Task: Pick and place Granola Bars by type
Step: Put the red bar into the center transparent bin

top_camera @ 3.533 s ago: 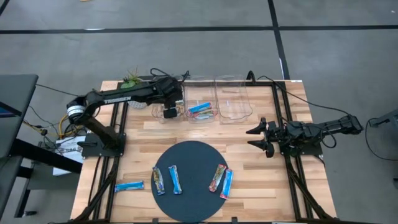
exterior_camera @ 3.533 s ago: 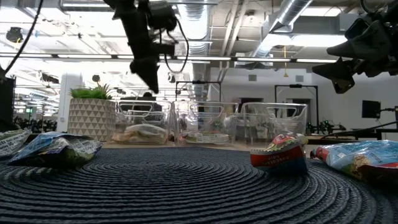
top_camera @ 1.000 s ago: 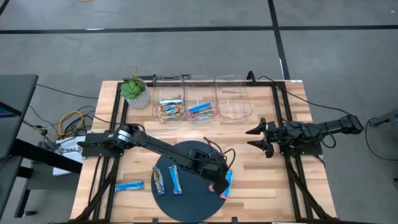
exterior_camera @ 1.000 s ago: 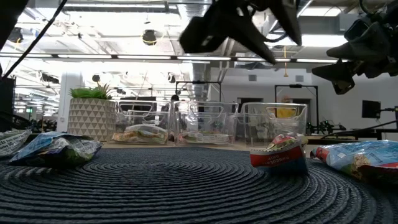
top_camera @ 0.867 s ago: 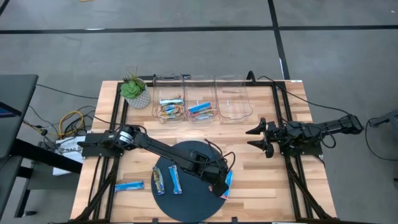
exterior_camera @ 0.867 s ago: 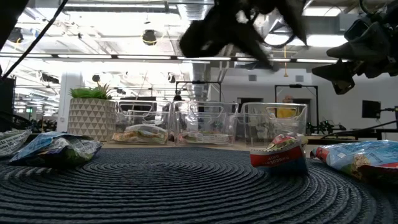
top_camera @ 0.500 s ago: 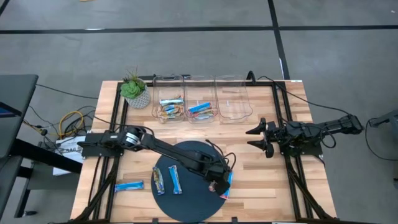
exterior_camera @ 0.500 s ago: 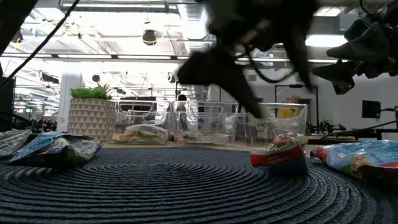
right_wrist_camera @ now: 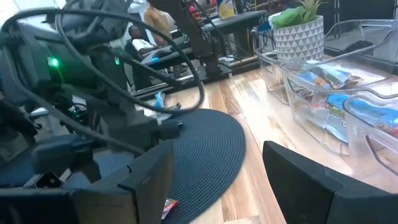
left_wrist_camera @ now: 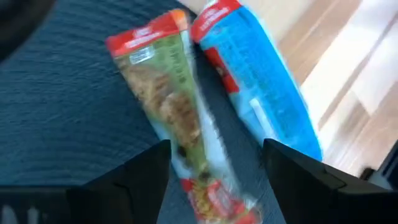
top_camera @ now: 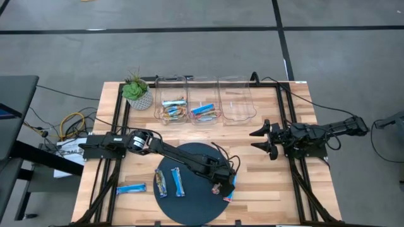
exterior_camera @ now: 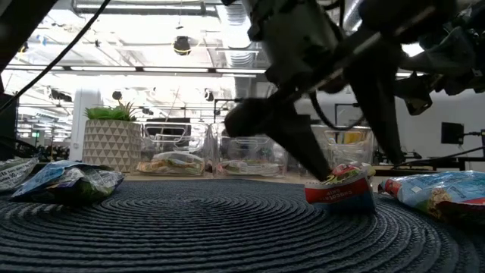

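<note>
From above, the left gripper (top_camera: 219, 187) had reached across the round dark mat (top_camera: 196, 157) and stood low over the multicoloured bar (top_camera: 218, 186) near the mat's right edge, fingers apart, nothing gripped. A bright blue bar (top_camera: 231, 188) lay just beside it, half off the mat. Two more bars (top_camera: 170, 182) lay on the mat's left part, and another blue bar (top_camera: 130, 188) lay on the wooden table (top_camera: 284, 189) left of the mat. At the far edge stood three clear bins: the left bin (top_camera: 171, 108) held multicoloured bars, the middle bin (top_camera: 204, 110) blue ones, and the right bin (top_camera: 237, 104) looked bare. A potted plant (top_camera: 135, 91) stood beside the left bin. The right gripper (top_camera: 260, 140) waited over the table's right side, fingers spread, holding nothing.

From table height, the left arm's dark fingers (exterior_camera: 295, 144) straddled the end of the multicoloured bar (exterior_camera: 341, 188), blocking part of the bins (exterior_camera: 182, 152) behind.

The left wrist view showed the multicoloured bar (left_wrist_camera: 174, 106) between the open fingers (left_wrist_camera: 130, 186), the blue bar (left_wrist_camera: 261, 93) touching it alongside.

The right wrist view showed the mat (right_wrist_camera: 211, 149), the bins (right_wrist_camera: 336, 99) with bars, the plant (right_wrist_camera: 298, 28), and the left arm (right_wrist_camera: 87, 124) in front.
</note>
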`<state>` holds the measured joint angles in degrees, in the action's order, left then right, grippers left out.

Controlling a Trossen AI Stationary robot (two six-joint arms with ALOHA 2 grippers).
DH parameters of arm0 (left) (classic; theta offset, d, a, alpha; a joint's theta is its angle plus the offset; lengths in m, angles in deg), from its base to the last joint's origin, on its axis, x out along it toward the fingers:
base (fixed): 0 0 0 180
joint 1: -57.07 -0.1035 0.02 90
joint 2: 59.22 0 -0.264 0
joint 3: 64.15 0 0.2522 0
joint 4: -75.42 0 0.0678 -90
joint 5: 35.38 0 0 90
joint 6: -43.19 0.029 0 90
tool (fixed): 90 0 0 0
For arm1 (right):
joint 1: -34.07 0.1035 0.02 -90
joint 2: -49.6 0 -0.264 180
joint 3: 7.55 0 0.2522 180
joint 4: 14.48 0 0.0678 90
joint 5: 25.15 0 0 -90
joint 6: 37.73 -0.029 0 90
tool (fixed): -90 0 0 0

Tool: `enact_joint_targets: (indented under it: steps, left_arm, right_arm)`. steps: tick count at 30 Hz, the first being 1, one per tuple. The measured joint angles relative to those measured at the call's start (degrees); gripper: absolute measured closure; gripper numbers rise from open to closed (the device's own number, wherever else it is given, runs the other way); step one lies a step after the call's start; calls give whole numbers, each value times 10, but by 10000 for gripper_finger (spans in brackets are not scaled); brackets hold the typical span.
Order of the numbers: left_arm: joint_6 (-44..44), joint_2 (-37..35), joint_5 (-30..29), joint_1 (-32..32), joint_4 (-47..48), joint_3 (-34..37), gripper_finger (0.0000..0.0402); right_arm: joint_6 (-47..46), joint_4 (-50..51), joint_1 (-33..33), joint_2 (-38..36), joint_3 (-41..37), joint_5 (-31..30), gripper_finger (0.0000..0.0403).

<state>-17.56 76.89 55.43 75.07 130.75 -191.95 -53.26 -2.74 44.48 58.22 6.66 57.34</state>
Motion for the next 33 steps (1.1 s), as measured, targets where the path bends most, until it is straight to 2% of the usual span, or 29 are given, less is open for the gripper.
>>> enact_joint_targets:
  steps: [7, 13, 33]
  left_arm:
    - [5, 11, 5, 0, 8, 1, 155]
    - [6, 17, 5, 0, 1, -1, 175]
    - [31, 18, -2, -1, 6, 0, 338]
  right_arm:
    - [0, 0, 0, 0, 0, 0, 159]
    - [0, 0, 0, 0, 0, 0, 159]
    - [0, 0, 0, 0, 0, 0, 159]
